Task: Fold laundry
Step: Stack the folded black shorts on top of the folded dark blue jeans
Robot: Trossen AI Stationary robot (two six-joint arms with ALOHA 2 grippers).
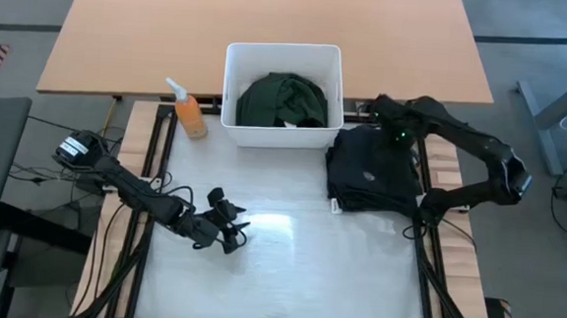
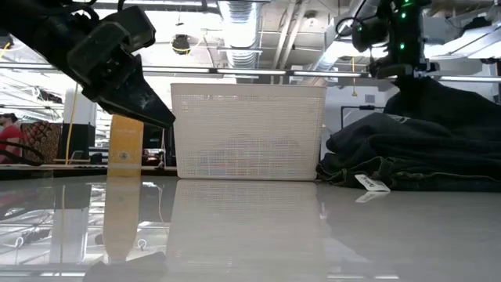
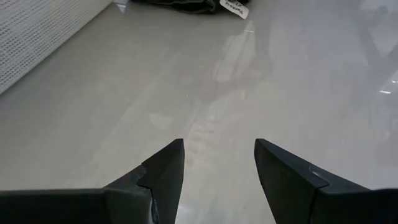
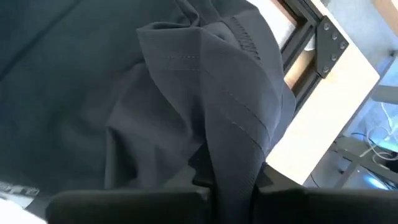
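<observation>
A pile of dark charcoal and black laundry [image 1: 373, 174] lies at the table's far right, beside the white bin [image 1: 232, 87]; a dark green garment [image 1: 282, 100] rests inside the bin. My right gripper [image 1: 388, 124] stands over the pile's far edge, shut on a raised ridge of its top garment [image 2: 415, 90]. My left gripper [image 1: 234, 233] hovers open over the bare table at the near left, a little above it, with nothing between its fingers [image 3: 168, 168]. My right gripper pinches a raised fold of the top dark charcoal garment [image 4: 239, 155] between its two fingers, coming from above and pointing steeply down. The cloth hides the fingertips. The fold rises as a ridge to the fingers; the rest of the garment lies on the pile [image 2: 407, 157].
An orange bottle [image 1: 190, 114] stands left of the bin. A white tag [image 2: 372, 183] sticks out from the pile's near edge. The glossy table top [image 1: 306, 269] is free in the middle and near side. A black frame rail [image 4: 311, 31] runs along the table's right edge.
</observation>
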